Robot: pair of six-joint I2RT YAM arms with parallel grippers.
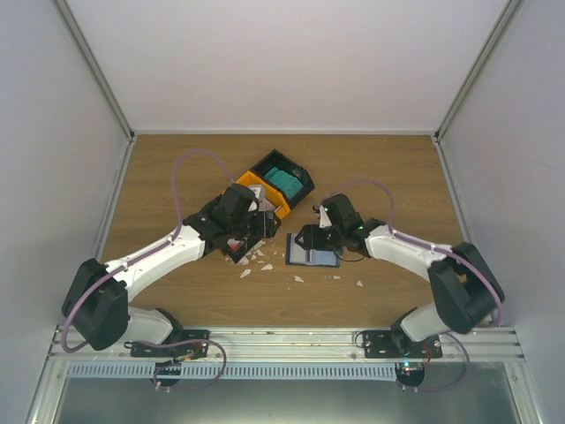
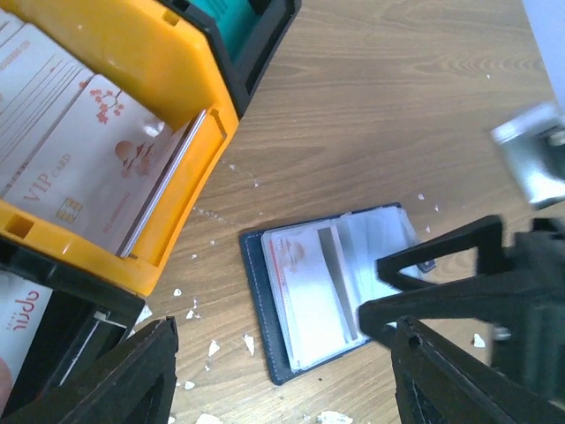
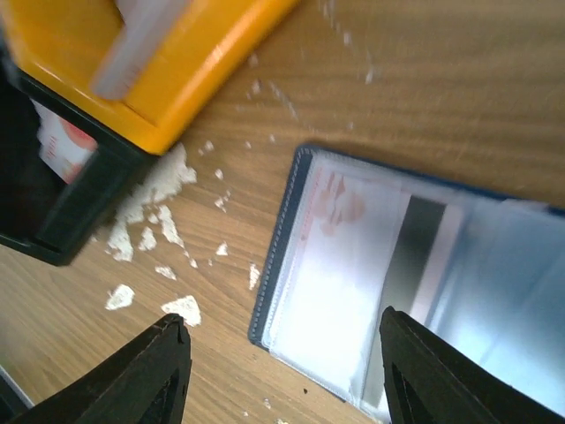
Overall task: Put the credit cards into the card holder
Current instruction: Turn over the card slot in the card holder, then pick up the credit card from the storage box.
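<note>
The navy card holder [image 1: 311,253] lies open on the table, and a white card with a red blotch [image 2: 305,291] sits in its clear sleeve. My left gripper [image 2: 282,380] hovers open just off the holder's left edge, with nothing between its fingers. The right gripper [image 3: 282,371] is open above the holder [image 3: 397,283], over its back left part, and its fingers [image 2: 441,274] reach over the holder's left half. Pinkish-beige credit cards [image 2: 79,168] stand stacked in the orange bin. Teal cards [image 1: 284,179] fill the black bin.
The orange bin [image 2: 177,62] and the black bin [image 1: 305,181] stand just behind and left of the holder, close to my left gripper [image 1: 243,240]. Small white scraps [image 1: 256,261] litter the wood between the bin and the holder. White walls enclose the table.
</note>
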